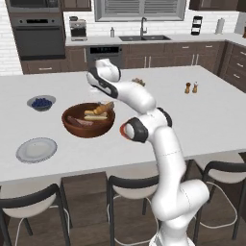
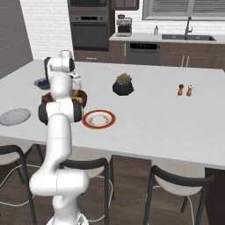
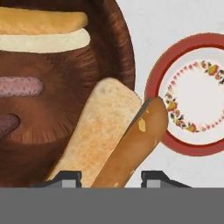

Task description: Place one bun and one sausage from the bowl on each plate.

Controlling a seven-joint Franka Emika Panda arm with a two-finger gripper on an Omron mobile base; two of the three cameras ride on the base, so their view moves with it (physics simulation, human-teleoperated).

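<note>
Left base view: brown bowl (image 1: 88,120) on the white counter (image 1: 211,115), buns and sausages inside; grey plate (image 1: 36,149) near its left.

Right base view: red-rimmed plate (image 2: 99,119) just right of the bowl.

Hand view: tool (image 3: 110,177) over the bowl, fingers flanking a bun (image 3: 114,140); grasping or not, cannot tell. Sausages (image 3: 19,86) lie deeper.

In the right base view the arm (image 2: 61,94) covers most of the bowl (image 2: 81,97). In the hand view the bowl's left part and the red-rimmed plate (image 3: 154,76) at its right are cut off, and the near end of the bun (image 3: 105,131) lies hidden behind the pincer's fingertips (image 3: 65,178).
</note>
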